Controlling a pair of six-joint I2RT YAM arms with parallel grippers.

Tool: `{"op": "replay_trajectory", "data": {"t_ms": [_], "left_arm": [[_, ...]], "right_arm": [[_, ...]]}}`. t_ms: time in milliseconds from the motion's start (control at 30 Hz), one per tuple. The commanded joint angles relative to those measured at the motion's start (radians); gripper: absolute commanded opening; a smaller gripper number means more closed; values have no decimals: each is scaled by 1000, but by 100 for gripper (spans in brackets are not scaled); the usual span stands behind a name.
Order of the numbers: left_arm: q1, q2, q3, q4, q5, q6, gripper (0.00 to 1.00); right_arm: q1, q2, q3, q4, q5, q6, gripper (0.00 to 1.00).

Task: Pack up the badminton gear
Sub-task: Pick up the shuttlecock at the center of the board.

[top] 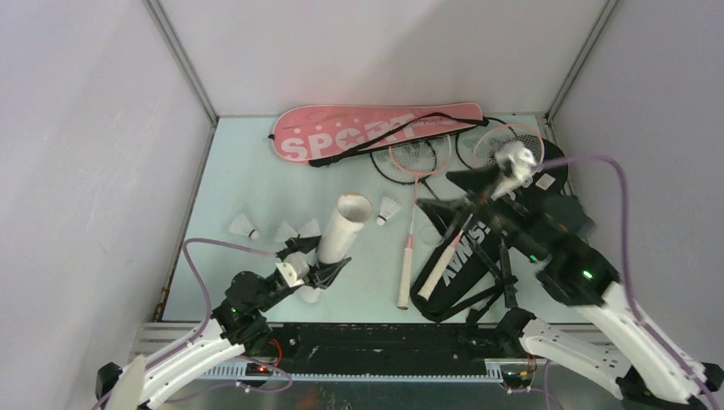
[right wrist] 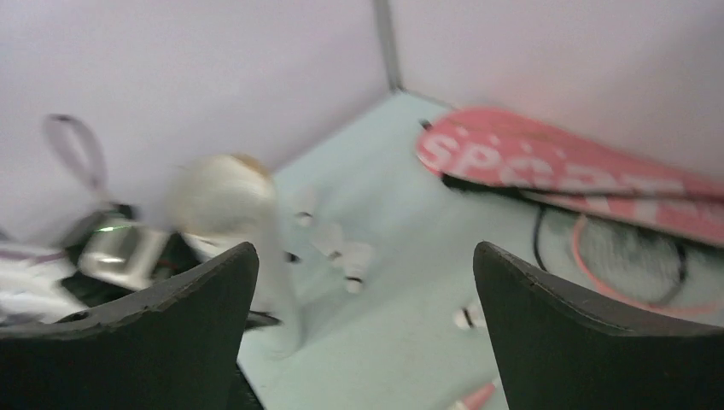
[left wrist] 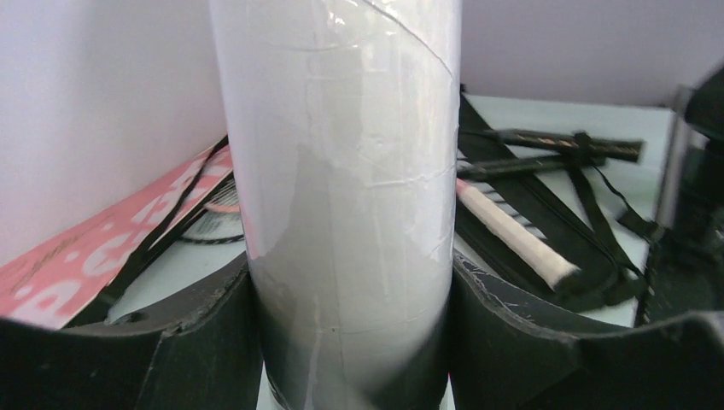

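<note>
Left gripper [left wrist: 352, 342]: jaws clamped around the middle of the long translucent white plastic tube [top: 346, 224]. The black fingers [left wrist: 171, 342] press both sides and the tube stands roughly upright on the pale green table [top: 248, 171], open mouth up.

Tube handling, judged: light, hollow, thin-walled. It is stiff enough to hold but would dent if squeezed hard, and the skin is glossy and taped, so likely slippery. A middle grip leaves the top free for loading. The tall tube could tip.

Right gripper [right wrist: 365, 256]: jaws spread wide, nothing between them, raised above the table. Its wrist view is blurred.

White feather shuttlecocks: three [top: 286, 231] lie just left of the tube and one [top: 389, 209] just right. Judged very light and fragile, the feathers crush easily. Best taken by the cork end and dropped cork-first.

Pink-framed racket with a white grip [top: 408, 243] lies between the tube and the black fabric racket bag [top: 465, 256]. More racket heads overlap near the pink fabric racket bag [top: 376, 132] at the far wall. Rackets judged light with stiff shafts; take them at the shaft or grip. Bags are floppy.

Writing: "SPORT" in white on the pink bag. White lettering on the black bag is upside down, only part legible, looks like "SSWAY". None seen on the tube.
</note>
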Motion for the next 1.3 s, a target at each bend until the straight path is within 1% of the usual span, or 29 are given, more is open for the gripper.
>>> {"op": "replay_trajectory", "data": {"t_ms": [0, 33, 67, 100, 133, 167, 200, 300, 333, 367, 467, 600, 633, 667, 700, 800, 867, 900, 933, 967, 1000, 1033, 1067, 1133, 1267], "left_arm": [[0, -30, -7, 143, -240, -122, 33], [0, -33, -5, 138, -250, -137, 33], [0, -37, -4, 135, -269, -152, 33], [0, -40, -2, 124, -273, -155, 33], [1, -44, 0, 116, -276, -157, 33], [0, -45, 0, 105, -276, -157, 33], [0, -45, 2, 99, -273, -155, 34], [1, -42, 4, 82, -269, -151, 34], [0, -38, 5, 80, -271, -151, 34], [1, -36, 6, 73, -276, -150, 34], [1, -31, 4, 62, -275, -145, 34], [0, -24, -4, 64, -275, -145, 34], [1, -20, -5, 67, -275, -145, 34], [1, -18, -5, 69, -277, -145, 34], [0, -15, -5, 70, -276, -145, 34], [1, -5, -7, 77, -282, -142, 34], [1, 2, -9, 88, -291, -139, 34], [1, 7, -10, 91, -294, -139, 34], [1, 8, -9, 92, -296, -138, 34], [0, 12, -7, 91, -297, -138, 34], [1, 15, -5, 88, -297, -139, 34], [1, 15, -4, 88, -299, -143, 35], [0, 15, -3, 84, -302, -146, 35], [0, 11, 1, 72, -300, -158, 35], [1, -5, 2, 58, -293, -170, 35]], "right_arm": [[-265, 232, -107, 95, -141, 97, 99], [-351, 325, -116, 119, -253, 97, 98], [-383, 375, -115, 166, -302, 92, 96], [-435, 475, -110, 188, -382, 85, 96], [-454, 520, -106, 236, -444, 83, 95], [-479, 610, -93, 268, -472, 68, 95], [-487, 653, -84, 314, -509, 57, 95], [-512, 859, -8, 366, -562, 46, 95], [-515, 896, 9, 370, -583, 49, 94], [-519, 974, 50, 370, -597, 49, 93], [-518, 1133, 114, 381, -652, 60, 88], [-519, 1253, 153, 436, -696, 99, 82], [-518, 1267, 156, 454, -706, 104, 78], [-516, 1291, 164, 458, -723, 114, 76], [-516, 1300, 168, 458, -727, 117, 71], [-513, 1330, 182, 439, -760, 115, 62], [-505, 1337, 182, 421, -774, 110, 54], [-502, 1337, 182, 407, -779, 104, 43], [-494, 1336, 182, 396, -783, 104, 36], [-491, 1333, 182, 388, -789, 104, 22], [-486, 1322, 182, 371, -792, 103, 15], [-481, 1303, 182, 362, -791, 101, 3], [-478, 1292, 182, 336, -787, 98, 0], [-466, 1248, 182, 288, -760, 76, 0], [-415, 1110, 167, 161, -629, 9, 0]]}}
